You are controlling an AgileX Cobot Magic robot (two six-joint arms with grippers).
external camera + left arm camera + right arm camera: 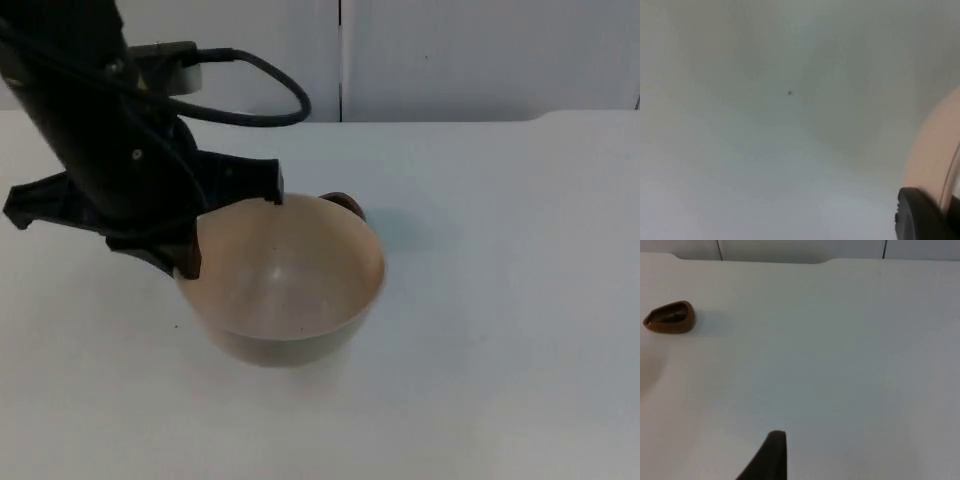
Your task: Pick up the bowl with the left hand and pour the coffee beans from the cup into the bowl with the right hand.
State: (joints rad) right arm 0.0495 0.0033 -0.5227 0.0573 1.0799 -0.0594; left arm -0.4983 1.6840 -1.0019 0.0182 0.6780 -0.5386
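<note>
Now the left gripper (190, 235) is clamping the near-left rim of the bowl (285, 285), one finger lying inside the rim and the other outside it, so the bowl is sitting directly in front of and to the right of that gripper. Whether the bowl is resting on the table (500, 300) or hanging just above it, I cannot tell; a soft shadow is showing under its base. Its beige inside is looking bare of beans. Beyond the bowl, on the far side from the left gripper and just past the far rim, the brown cup (343, 203) is peeking out, mostly hidden by the bowl. In the left wrist view, a black fingertip (922, 215) is pressing against the bowl's pale wall (935, 160), with the white table (765, 150) and one tiny dark speck (790, 92) spreading out ahead of it. In the right wrist view, the cup (670, 317) is standing well ahead of the right arm's fingertip (771, 457), off to one side, with dark contents faintly showing in its mouth. That right arm is waiting apart from the cup, and whether its gripper is released or clenched I cannot tell. Behind the table the grey wall (480, 55) is closing off the scene.
</note>
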